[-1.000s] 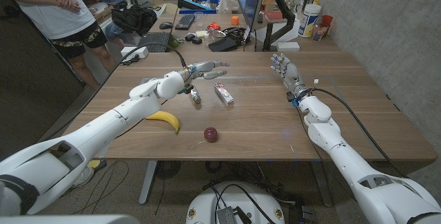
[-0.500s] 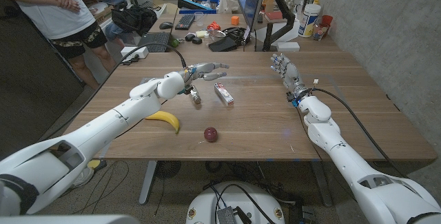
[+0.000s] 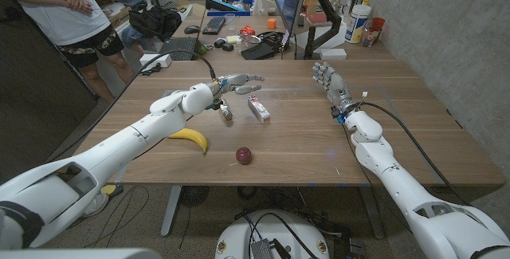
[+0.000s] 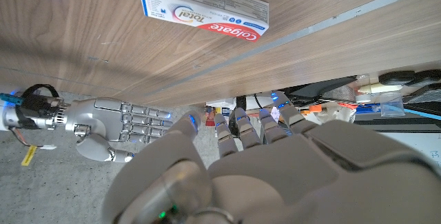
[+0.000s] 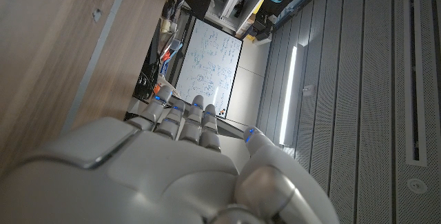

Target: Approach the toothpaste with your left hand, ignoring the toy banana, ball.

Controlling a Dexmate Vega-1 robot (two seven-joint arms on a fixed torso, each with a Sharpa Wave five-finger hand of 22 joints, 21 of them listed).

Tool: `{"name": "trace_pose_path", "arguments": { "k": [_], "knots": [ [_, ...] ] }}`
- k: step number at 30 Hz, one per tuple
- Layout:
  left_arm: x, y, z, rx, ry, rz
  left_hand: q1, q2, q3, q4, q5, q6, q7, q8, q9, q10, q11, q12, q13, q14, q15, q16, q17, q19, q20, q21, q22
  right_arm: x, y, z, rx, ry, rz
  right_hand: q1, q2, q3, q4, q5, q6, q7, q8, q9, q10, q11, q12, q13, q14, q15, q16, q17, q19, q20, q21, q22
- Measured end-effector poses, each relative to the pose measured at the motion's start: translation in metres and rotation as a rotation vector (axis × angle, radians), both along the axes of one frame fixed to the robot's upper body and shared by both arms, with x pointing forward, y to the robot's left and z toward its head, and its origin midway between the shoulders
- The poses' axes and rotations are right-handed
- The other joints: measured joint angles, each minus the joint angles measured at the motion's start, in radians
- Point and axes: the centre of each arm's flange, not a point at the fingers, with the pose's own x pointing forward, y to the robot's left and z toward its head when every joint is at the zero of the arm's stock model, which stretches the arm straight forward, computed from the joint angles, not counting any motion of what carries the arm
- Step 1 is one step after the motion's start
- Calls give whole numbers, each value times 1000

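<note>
The toothpaste (image 3: 258, 109) is a white, red and blue Colgate box lying on the wooden table; it also shows in the left wrist view (image 4: 204, 7). My left hand (image 3: 233, 83) hovers just behind and left of the box, fingers spread, holding nothing; its back fills the lower left wrist view (image 4: 262, 162). A yellow toy banana (image 3: 190, 138) lies near the front left. A dark red ball (image 3: 244, 155) sits in front of the toothpaste. My right hand (image 3: 327, 80) stands upright at the right, fingers apart and empty, also seen from the left wrist (image 4: 110, 124) and from its own wrist (image 5: 172, 176).
A small grey object (image 3: 226, 112) lies just left of the toothpaste. A person (image 3: 68, 12) stands at the back left. Monitors (image 3: 288, 4), keyboards and clutter fill the desk behind the table's far edge (image 3: 263, 61). A cable (image 3: 406, 135) crosses the table's right side.
</note>
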Motion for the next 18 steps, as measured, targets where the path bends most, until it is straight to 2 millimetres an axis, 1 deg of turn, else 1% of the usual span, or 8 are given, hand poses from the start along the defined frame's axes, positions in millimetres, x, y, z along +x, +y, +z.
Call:
{"name": "trace_pose_path", "arguments": {
  "k": [3, 8, 9, 12, 18],
  "knots": [
    [0, 1, 0, 3, 2, 3, 2, 2, 0, 0, 0, 7, -4, 0, 0, 2, -2, 0, 0, 2, 2, 0, 0, 3, 3, 0, 0, 0, 1, 0, 0, 1, 1, 0, 0, 2, -2, 0, 0, 0, 0, 0, 0, 0, 0, 0, 0, 0, 0, 0, 0, 0, 0, 0],
    [-1, 1, 0, 11, 4, 8, 2, 2, 0, 0, 0, 7, -4, 0, 0, 2, -2, 0, 0, 2, 2, 0, 0, 3, 3, 0, 0, 0, 2, -1, 0, 0, 3, 0, 0, 3, -3, 0, 0, 0, 0, 0, 0, 0, 0, 0, 0, 0, 0, 0, 0, 0, 0, 0],
    [-1, 2, 0, 12, 5, 10, 4, 4, 0, 0, 0, 10, 0, 0, 0, 2, -2, 0, 0, 2, 2, 0, 0, 3, 3, 0, 0, 0, 3, -1, 0, -1, 4, 0, 0, 3, -3, 0, 0, 0, 0, 0, 0, 0, 0, 0, 0, 0, 0, 0, 0, 0, 0, 0],
    [-1, 3, -2, 16, 11, 14, 6, 6, 0, 0, 0, 16, -6, 0, 0, 2, -2, 0, 0, 2, 2, 0, 0, 7, 0, 0, 0, 0, 4, -1, 0, -1, 5, 0, 0, 3, -3, 0, 0, 0, 0, 0, 0, 0, 0, 0, 6, -6, 0, 0, 0, 0, 0, 0],
    [-2, 4, -3, 24, 16, 18, 6, 6, 0, 0, 0, 16, -6, 0, 0, 2, -1, 0, 0, 5, 5, 0, 0, 7, 0, 0, 0, 0, 6, -1, -1, -1, 6, 0, 0, 3, -3, 0, 0, 0, 0, 0, 0, 0, 0, 0, 6, -6, 0, 0, 0, 0, -8, 0]
  ]
}}
